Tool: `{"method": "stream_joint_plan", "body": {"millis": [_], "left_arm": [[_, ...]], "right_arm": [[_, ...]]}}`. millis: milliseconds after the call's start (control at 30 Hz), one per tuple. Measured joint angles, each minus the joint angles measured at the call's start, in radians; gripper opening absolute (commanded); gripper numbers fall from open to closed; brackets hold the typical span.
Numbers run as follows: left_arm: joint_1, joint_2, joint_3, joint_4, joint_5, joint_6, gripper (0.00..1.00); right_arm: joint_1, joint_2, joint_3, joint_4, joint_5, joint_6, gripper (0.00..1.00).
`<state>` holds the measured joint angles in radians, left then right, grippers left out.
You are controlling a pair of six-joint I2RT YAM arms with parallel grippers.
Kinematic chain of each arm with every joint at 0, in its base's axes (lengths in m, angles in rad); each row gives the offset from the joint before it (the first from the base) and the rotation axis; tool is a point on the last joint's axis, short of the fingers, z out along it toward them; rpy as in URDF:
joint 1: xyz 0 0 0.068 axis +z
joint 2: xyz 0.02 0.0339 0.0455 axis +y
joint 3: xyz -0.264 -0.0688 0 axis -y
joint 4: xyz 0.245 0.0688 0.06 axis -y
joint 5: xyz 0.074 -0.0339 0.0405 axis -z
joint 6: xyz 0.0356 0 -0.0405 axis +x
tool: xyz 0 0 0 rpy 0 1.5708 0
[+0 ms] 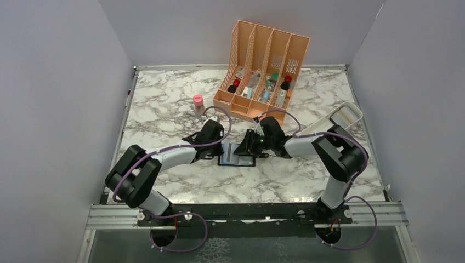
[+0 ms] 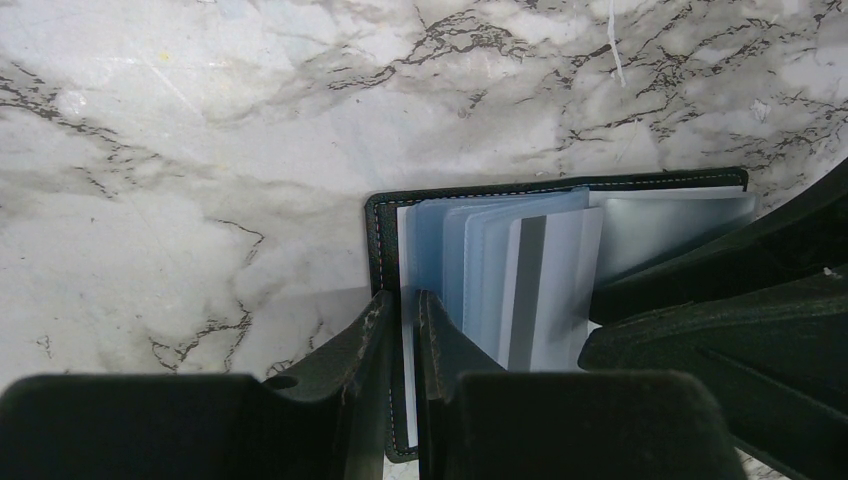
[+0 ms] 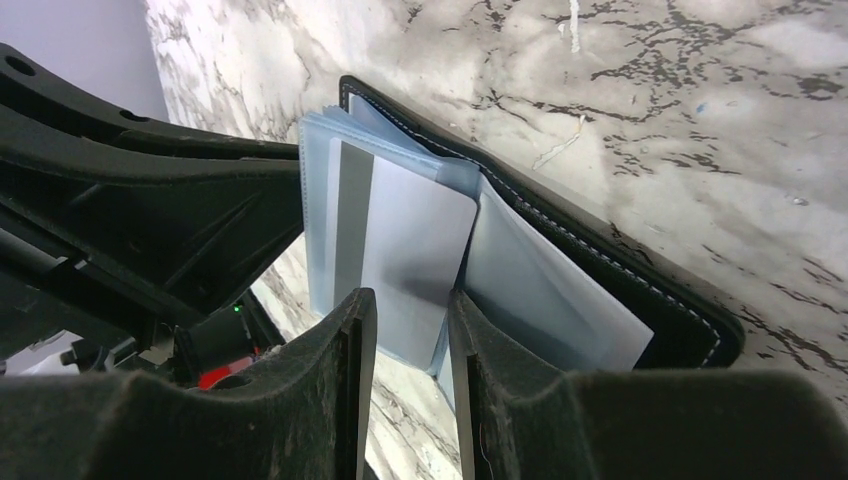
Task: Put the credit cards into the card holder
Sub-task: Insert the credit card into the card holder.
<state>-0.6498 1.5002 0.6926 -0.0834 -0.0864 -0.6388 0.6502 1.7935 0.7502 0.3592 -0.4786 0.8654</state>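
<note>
The card holder (image 1: 237,160) lies open at the table's middle, a black cover (image 2: 378,230) with fanned bluish sleeves. My left gripper (image 2: 404,310) is shut on its left cover edge (image 1: 218,150). A pale credit card (image 3: 415,250) with a grey stripe stands in one of the sleeves, and it also shows in the left wrist view (image 2: 545,290). My right gripper (image 3: 410,320) is open, its fingers either side of that card's near edge, and marble shows through the gap. From above, the right gripper (image 1: 248,148) is at the holder's right side. The black outer cover (image 3: 640,290) lies flat beyond the sleeves.
An orange slotted file organiser (image 1: 263,71) with small items stands at the back. A pink-capped bottle (image 1: 198,102) is to its left. A white oblong tray (image 1: 342,118) lies at the right, behind the right arm. The two arms nearly meet over the holder.
</note>
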Motion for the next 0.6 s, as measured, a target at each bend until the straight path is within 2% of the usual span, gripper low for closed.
{"method": "stream_joint_plan", "body": {"millis": [333, 600], "left_arm": [[0.000, 0.004, 0.000, 0.010, 0.015, -0.005, 0.17], [-0.001, 0.004, 0.005, 0.000, 0.016, -0.003, 0.19]], "right_arm": [[0.003, 0.007, -0.011, 0.055, -0.014, 0.026, 0.36], [0.003, 0.000, -0.005, 0.020, -0.011, -0.005, 0.37]]}}
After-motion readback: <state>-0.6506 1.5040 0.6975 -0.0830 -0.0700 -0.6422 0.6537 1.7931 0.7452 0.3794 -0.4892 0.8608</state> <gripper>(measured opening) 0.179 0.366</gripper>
